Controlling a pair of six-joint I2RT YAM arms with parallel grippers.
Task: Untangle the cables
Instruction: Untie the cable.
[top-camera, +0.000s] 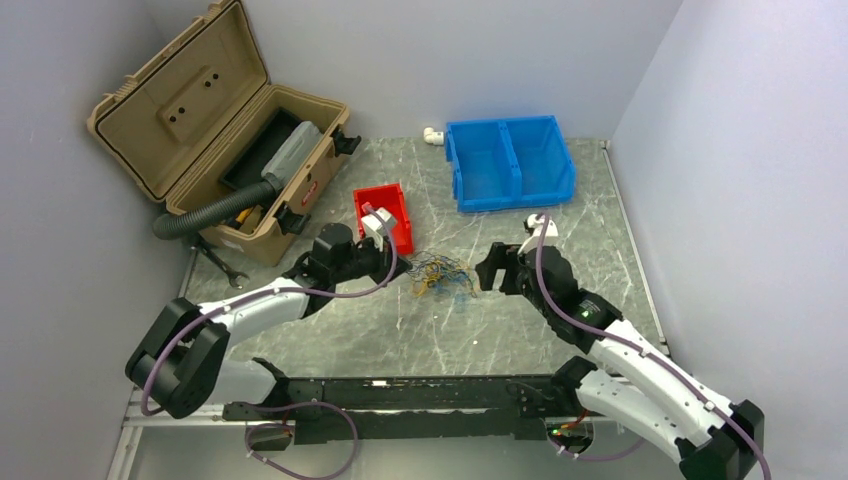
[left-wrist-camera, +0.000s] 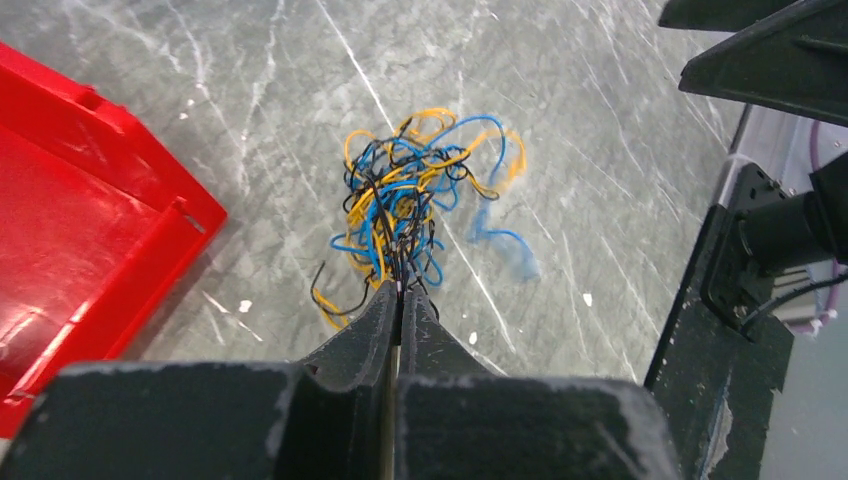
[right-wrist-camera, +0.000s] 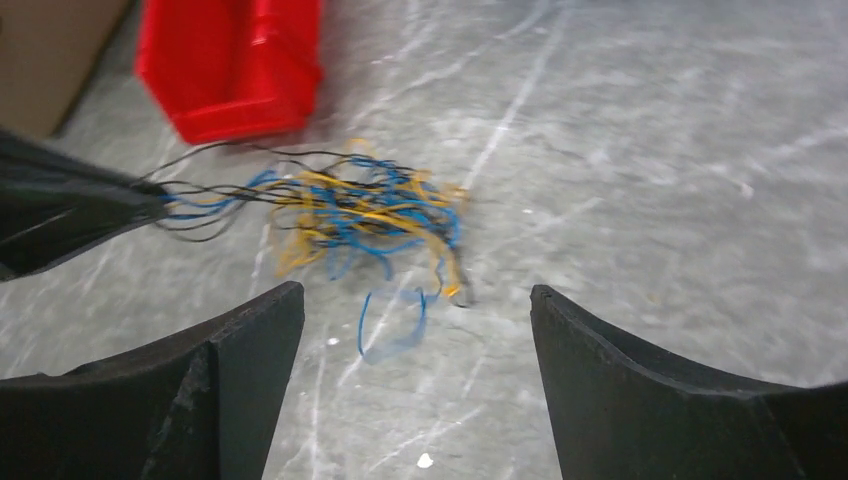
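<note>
some cables (left-wrist-camera: 405, 195) in left tool (left-wrist-camera: 402, 292), right tool (right-wrist-camera: 415, 300) nearby

No legible text, brand, number or sign anywhere. Only a small red label (top-camera: 311, 187) on the front of the tan toolbox (top-camera: 180, 100), too small to read.

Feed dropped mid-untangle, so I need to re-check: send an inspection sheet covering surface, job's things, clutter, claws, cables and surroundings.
Surface: grey marbled table, a few white specks.
Job's things: cable tangle, blue, yellow and black, one clump held up by the left claw beside the red bin.
Clutter: blue bin, open tan toolbox, black hose, wrench, white fitting.
Claws: left claw shut on tangle strands; right claw open, holding nothing, short of the tangle.
Cables: purple arm leads along both arms, apart from the tangle.
Surroundings: plain walls on three sides.
</note>
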